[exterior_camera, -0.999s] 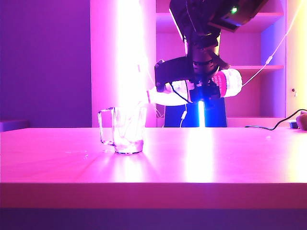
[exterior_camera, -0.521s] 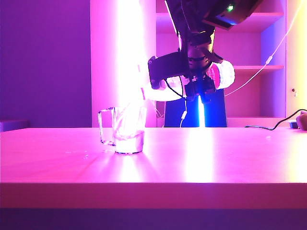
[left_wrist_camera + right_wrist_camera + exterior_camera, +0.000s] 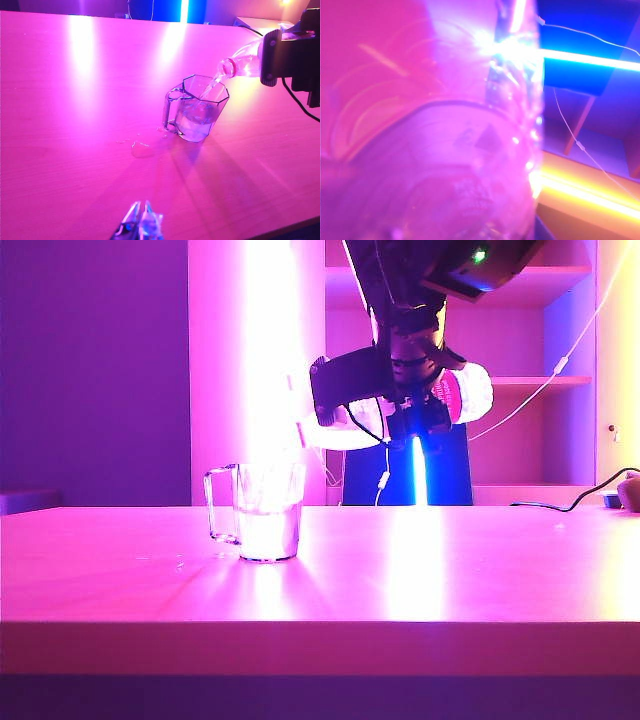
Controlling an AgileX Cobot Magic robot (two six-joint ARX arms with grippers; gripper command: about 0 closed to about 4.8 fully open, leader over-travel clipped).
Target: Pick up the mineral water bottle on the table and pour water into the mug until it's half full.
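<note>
The mineral water bottle [image 3: 455,405] is held tipped by the right pincer [image 3: 405,410] clamped around it, water is streamed into the mug [image 3: 197,107] on the surface [image 3: 450,570], roughly half full, while the left pincer [image 3: 141,225], closed together, is kept low nearby.

The tabletop [image 3: 75,100] lies open around the mug [image 3: 197,110]; above it, the tilted mineral water bottle [image 3: 350,428] and right gripper [image 3: 415,405] block passage.
</note>
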